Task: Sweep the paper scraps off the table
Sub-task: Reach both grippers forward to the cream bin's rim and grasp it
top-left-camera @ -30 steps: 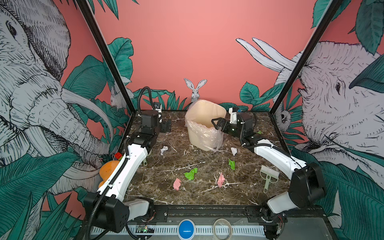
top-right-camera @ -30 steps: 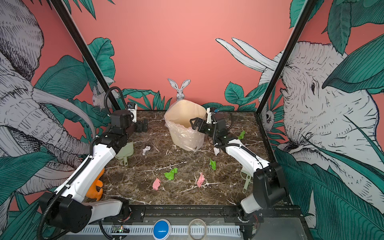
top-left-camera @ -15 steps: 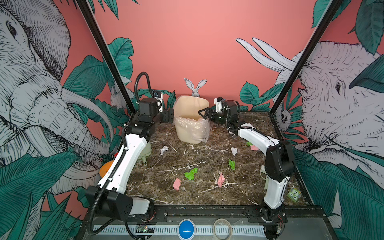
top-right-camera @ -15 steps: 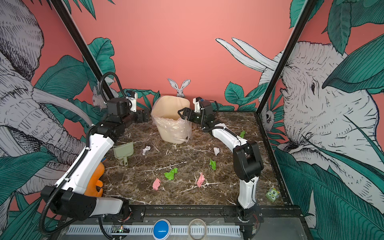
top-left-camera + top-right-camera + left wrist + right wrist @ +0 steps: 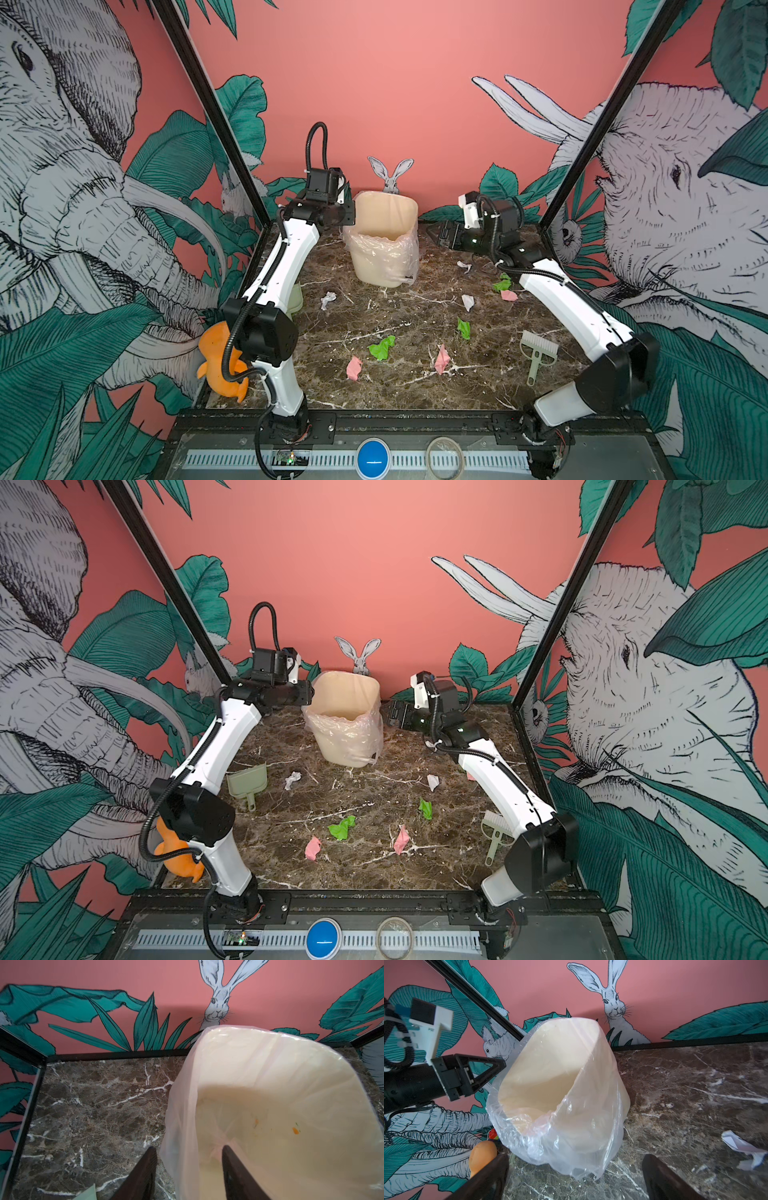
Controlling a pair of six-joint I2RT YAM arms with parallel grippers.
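the bin (image 5: 388, 216) stands at the back of the worktop (image 5: 407, 386), its liner (image 5: 571, 1147) bunched down the near side. the left fingers (image 5: 145, 1167) straddle its rim, one inside and one outside; whether they pinch it cannot be told. the right fingers (image 5: 660, 1178), spread wide, hang just right of the bin and hold nothing. the scraps (image 5: 381, 347) lie scattered in front of the bin, with the dustpan (image 5: 245, 781) front-left of it and the brush (image 5: 538, 353) front-right.
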